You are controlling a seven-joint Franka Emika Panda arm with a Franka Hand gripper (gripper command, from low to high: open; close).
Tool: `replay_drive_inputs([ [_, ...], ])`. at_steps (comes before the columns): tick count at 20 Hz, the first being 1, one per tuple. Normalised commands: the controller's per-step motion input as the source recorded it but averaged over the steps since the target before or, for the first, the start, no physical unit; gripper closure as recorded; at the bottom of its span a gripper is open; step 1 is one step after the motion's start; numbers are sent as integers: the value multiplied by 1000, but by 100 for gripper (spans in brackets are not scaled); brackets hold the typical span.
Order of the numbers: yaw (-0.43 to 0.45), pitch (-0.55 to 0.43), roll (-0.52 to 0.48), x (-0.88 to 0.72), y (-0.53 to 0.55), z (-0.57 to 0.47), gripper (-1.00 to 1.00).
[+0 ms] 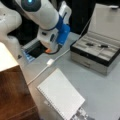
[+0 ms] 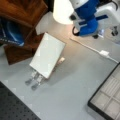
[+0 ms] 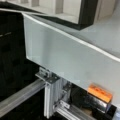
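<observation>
In a front view the white arm with its blue wrist reaches down to the table's back edge, where the gripper (image 1: 49, 49) hangs over a dark gap (image 1: 37, 51). A small orange block (image 1: 48, 51) shows right at the gripper's tip. The wrist view looks down on the table's grey top; the same orange block (image 3: 99, 93) sits low at the right on a dark part, beside an aluminium frame post (image 3: 51, 96). The fingers themselves do not show. In a front view only the blue wrist (image 2: 86, 21) is visible.
A white spiral notebook (image 1: 61, 96) (image 2: 47, 55) leans on a small stand. An open compartment box (image 1: 96, 50) (image 2: 107, 97) stands at the right. A white cable with a plug (image 1: 50, 62) (image 2: 103, 53) crosses the table. Wooden shelving (image 1: 15, 95) (image 2: 22, 15) stands at the side.
</observation>
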Motion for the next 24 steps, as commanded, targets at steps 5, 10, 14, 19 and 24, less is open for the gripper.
replay_drive_inputs([
  [5,-153,-129,-369,-534,54,-173,-100],
  [10,-147,-191,-389,-600,82,-195,-100],
  [14,-176,-245,-433,-591,122,-228,-100],
  [19,-131,-268,-386,-561,71,-248,-100],
  [24,-99,-269,-269,-442,-27,-258,-100],
])
